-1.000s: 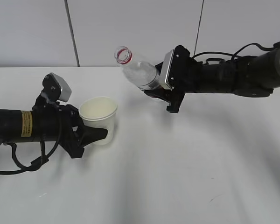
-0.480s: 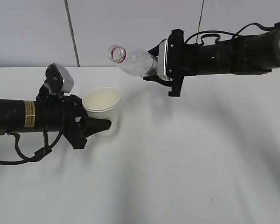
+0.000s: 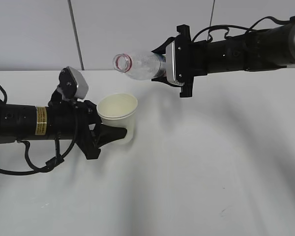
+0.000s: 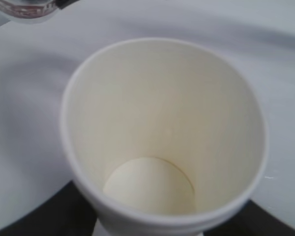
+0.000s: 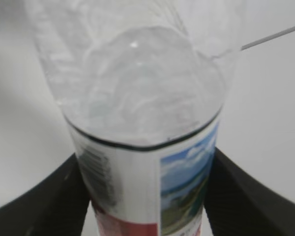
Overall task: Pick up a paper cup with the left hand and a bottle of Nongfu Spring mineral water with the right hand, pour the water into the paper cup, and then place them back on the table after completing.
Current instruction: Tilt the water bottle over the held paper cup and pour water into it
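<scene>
The white paper cup [image 3: 118,116] is upright and looks empty inside in the left wrist view [image 4: 152,147]. My left gripper [image 3: 110,135] on the yellow-labelled arm is shut on its lower part, above the white table [image 3: 196,172]. My right gripper [image 3: 160,69] is shut on the uncapped Nongfu Spring bottle [image 3: 137,65], held nearly level with its red-ringed mouth pointing left, above the cup's middle. The right wrist view shows the labelled bottle [image 5: 147,147] between black fingers [image 5: 49,201]. Clear water lies in the bottle. No stream shows.
A grey panelled wall [image 3: 137,29] stands behind the table's far edge. Black cables [image 3: 24,167] hang from the left arm onto the table at the left. Bare tabletop spreads to the front and right.
The right arm has lifted and tipped the bottle from slanted to nearly level, its mouth moving left. The left arm has carried the cup to the right, under the bottle mouth.
</scene>
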Robot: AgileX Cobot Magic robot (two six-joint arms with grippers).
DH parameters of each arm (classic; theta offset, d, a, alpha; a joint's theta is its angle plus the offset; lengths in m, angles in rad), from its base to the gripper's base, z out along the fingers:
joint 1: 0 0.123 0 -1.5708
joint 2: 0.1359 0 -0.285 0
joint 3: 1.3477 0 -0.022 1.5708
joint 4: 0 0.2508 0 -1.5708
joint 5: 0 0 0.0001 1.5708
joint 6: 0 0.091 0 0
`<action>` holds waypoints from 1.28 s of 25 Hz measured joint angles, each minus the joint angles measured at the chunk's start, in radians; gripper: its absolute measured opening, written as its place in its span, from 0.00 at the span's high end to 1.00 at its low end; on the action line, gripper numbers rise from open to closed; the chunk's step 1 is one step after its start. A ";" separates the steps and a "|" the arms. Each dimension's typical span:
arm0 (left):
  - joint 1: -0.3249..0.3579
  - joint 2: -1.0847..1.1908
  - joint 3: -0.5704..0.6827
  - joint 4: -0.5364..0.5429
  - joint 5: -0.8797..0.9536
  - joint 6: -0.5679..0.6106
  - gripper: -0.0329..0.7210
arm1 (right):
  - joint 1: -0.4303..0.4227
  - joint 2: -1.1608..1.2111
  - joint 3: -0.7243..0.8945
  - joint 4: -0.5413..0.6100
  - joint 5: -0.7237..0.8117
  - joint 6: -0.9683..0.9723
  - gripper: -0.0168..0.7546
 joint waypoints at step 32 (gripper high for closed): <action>-0.001 0.000 0.000 0.048 -0.040 -0.048 0.46 | 0.000 0.002 -0.102 -0.017 0.017 -0.228 0.36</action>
